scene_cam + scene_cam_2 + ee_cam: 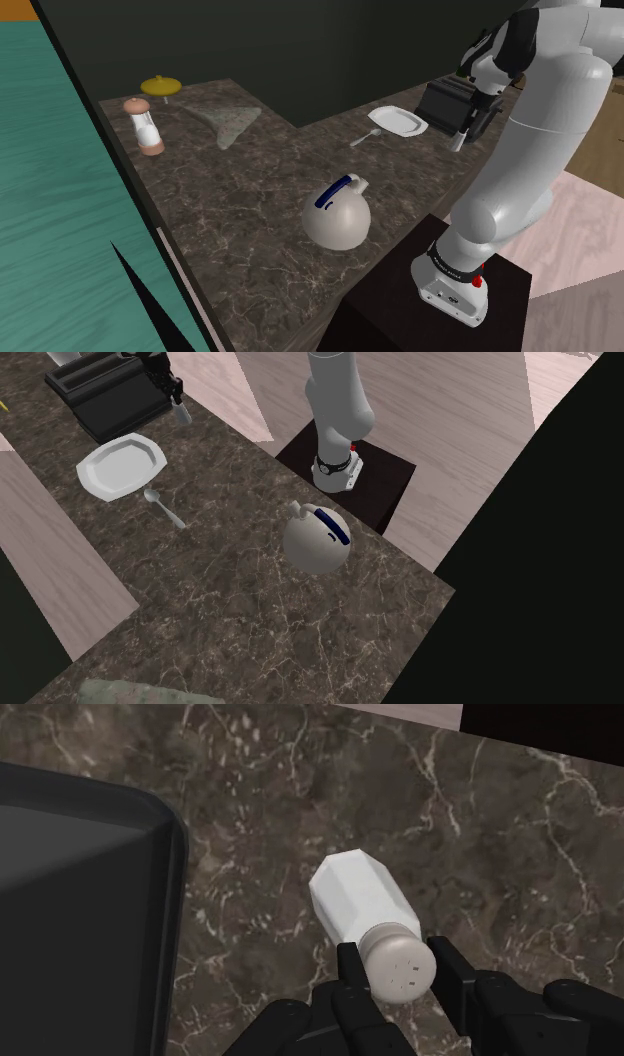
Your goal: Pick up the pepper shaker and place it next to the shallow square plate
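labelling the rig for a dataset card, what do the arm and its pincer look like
The arm is white with rounded, bulky links and dark joints. A black band rings its base, with a small red mark beside it. The pincer is all black, with two blocky fingers.

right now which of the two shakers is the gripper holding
The white shaker with the grey cap, clasped in the gripper; the pink-capped shaker stands far off.
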Robot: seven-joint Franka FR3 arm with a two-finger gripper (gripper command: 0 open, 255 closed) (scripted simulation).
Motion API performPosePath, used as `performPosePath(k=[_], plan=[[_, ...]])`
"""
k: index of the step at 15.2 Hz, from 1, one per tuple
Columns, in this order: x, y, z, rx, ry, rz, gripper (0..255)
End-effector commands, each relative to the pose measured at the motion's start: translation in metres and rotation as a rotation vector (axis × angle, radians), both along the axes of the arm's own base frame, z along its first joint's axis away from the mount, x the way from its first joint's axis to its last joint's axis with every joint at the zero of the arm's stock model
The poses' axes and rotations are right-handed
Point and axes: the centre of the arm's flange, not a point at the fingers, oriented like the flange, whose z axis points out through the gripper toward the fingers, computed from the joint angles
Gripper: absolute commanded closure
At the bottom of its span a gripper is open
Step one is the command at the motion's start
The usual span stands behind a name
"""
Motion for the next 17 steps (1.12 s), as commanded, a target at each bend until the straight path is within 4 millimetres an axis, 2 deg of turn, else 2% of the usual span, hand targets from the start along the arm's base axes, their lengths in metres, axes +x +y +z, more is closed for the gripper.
performPosePath(k=[1, 6, 7, 12, 16, 17], plan=[[0.000, 0.000, -0.001, 0.000, 0.000, 0.000, 255], [0.000, 0.000, -0.001, 0.000, 0.000, 0.000, 255], [0.000, 0.000, -0.001, 0.000, 0.000, 0.000, 0], [0.000, 0.000, -0.001, 0.000, 0.000, 0.000, 0], [-0.001, 0.000, 0.049, 0.000, 0.000, 0.000, 0], [-0.001, 0.000, 0.049, 0.000, 0.000, 0.000, 0]])
